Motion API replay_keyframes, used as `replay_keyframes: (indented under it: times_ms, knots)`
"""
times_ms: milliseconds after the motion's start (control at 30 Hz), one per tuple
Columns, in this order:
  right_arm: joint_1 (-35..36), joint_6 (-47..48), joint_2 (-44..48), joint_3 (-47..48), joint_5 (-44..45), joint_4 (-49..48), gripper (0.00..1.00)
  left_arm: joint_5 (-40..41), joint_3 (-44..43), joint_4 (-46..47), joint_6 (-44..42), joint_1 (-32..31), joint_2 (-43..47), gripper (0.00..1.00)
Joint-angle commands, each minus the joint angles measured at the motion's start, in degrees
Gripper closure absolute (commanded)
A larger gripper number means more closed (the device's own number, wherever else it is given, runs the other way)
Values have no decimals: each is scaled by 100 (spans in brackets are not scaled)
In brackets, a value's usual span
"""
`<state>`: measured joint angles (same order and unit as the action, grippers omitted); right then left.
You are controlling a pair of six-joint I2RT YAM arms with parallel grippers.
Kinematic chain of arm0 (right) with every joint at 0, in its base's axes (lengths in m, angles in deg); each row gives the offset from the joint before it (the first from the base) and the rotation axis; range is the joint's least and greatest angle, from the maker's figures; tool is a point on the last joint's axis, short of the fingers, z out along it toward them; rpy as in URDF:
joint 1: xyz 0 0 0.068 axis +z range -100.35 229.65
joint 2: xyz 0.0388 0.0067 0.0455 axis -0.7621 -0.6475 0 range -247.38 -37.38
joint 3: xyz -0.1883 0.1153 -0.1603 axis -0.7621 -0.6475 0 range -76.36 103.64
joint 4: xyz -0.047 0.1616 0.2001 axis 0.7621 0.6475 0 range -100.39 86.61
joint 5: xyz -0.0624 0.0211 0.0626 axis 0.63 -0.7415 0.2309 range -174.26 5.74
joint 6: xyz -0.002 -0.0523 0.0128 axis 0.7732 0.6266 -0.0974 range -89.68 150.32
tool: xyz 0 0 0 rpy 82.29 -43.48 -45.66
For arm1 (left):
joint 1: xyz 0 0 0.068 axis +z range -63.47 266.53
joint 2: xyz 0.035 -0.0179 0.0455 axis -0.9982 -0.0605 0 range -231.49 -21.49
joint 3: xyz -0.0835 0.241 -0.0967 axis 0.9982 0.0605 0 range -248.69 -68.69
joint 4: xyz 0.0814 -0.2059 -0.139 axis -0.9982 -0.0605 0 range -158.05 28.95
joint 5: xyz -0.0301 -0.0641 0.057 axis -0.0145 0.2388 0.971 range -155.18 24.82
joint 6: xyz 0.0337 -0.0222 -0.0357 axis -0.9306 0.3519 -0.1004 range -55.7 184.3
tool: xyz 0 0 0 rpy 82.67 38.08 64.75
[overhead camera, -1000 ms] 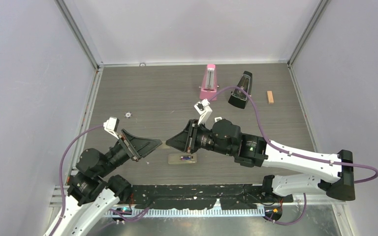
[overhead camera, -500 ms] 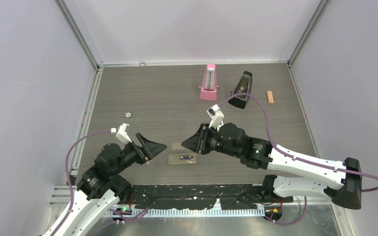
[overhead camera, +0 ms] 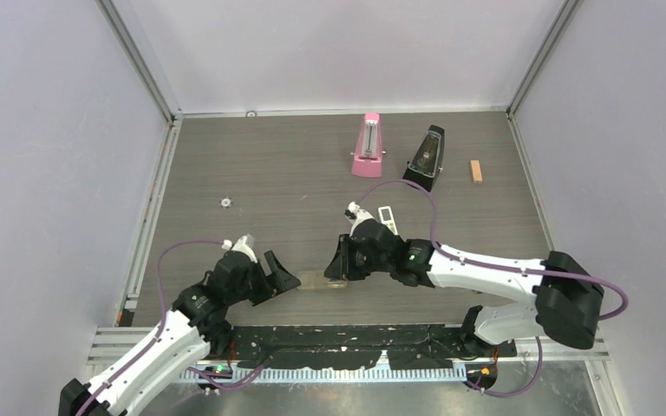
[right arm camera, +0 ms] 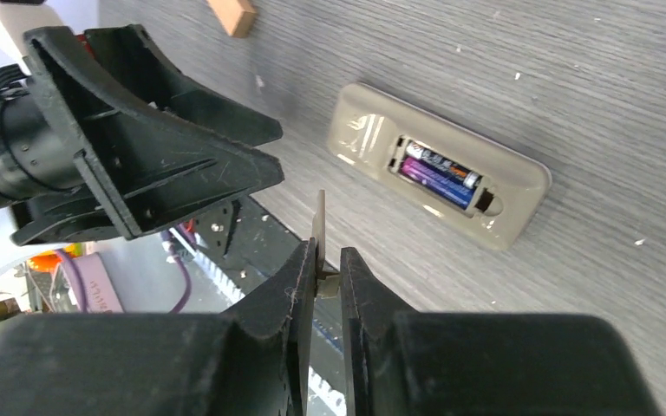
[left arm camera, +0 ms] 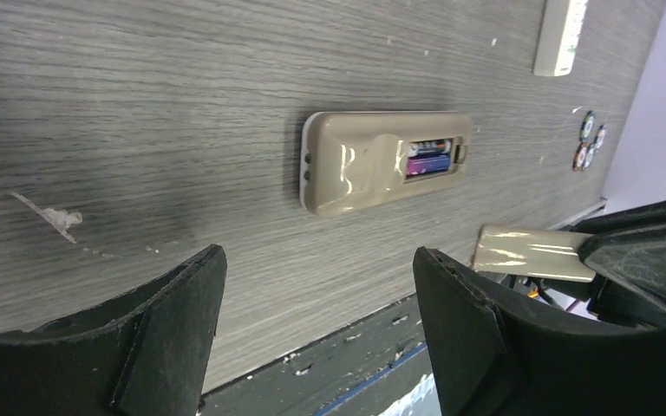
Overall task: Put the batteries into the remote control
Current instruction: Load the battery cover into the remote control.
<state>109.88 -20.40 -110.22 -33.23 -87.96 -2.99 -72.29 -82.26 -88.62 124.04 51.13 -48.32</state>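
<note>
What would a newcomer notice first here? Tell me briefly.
The remote control lies back-up at the near edge of the table, its compartment open with the batteries inside. The right gripper pinches the thin beige cover edge-on beside it, while the left gripper stands open, empty.

Remote control (overhead camera: 314, 280), flanked by left pincer (overhead camera: 284, 275), right pincer (overhead camera: 333, 260) (both low)

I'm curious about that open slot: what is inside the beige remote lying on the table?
Two batteries lie side by side inside the remote, one purple, one dark with white print. Whatever sits beneath them is covered and cannot be seen.
</note>
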Motion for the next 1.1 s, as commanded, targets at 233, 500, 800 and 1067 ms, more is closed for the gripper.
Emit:
replay_keyframes:
  times_ms: [233, 500, 800, 1067]
  knots:
    - [-351, 198, -595, -170, -308, -844, 95, -107, 218, 1241, -138, -5, -752, 22]
    - [-507, 282, -929, -141, -362, -897, 95, -62, 143, 1406, -165, -8, -1040, 22]
    - [-519, 269, -1011, -215, -245, -924, 95, -106, 124, 1517, -161, -8, -1264, 23]
    - [-513, 210, -1159, -279, -230, -1016, 95, -132, 135, 1625, -156, -2, -1401, 23]
